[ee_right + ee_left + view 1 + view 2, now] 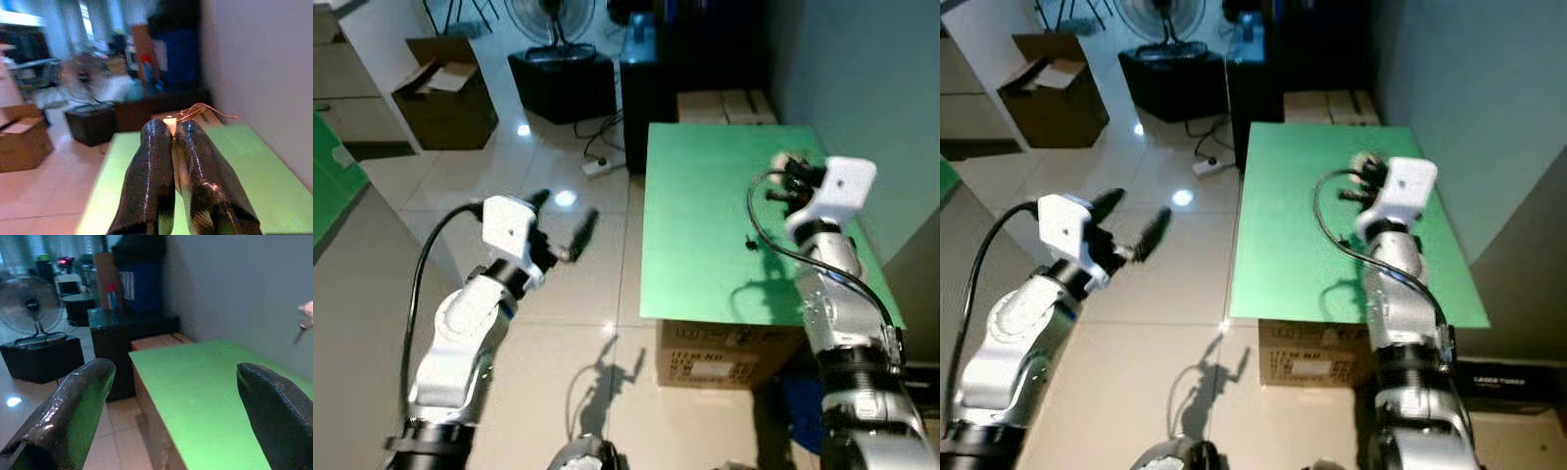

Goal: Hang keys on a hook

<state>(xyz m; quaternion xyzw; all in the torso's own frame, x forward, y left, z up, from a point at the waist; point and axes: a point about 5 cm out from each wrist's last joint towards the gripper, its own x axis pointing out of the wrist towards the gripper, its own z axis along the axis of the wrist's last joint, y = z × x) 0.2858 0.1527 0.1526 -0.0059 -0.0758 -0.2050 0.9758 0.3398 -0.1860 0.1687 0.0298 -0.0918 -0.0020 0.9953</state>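
Observation:
My right gripper (790, 182) is held above the far right part of the green tabletop (705, 215), close to the grey wall. Its fingers (151, 161) are pressed together on the keys (193, 112), a pale tag and a reddish ring sticking out past the tips. From the head the keys (1363, 160) are a small pale blur at the gripper's end. My left gripper (566, 213) hovers open over the tiled floor to the left of the table, its fingers (73, 401) spread wide with nothing between them.
The green top rests on a cardboard box (724, 357). Behind it stand more cardboard boxes (724, 106) and a dark cabinet (651, 88). A fan (553, 20) on a black box (563, 83), a power strip (599, 166) and an open carton (445, 88) occupy the far floor.

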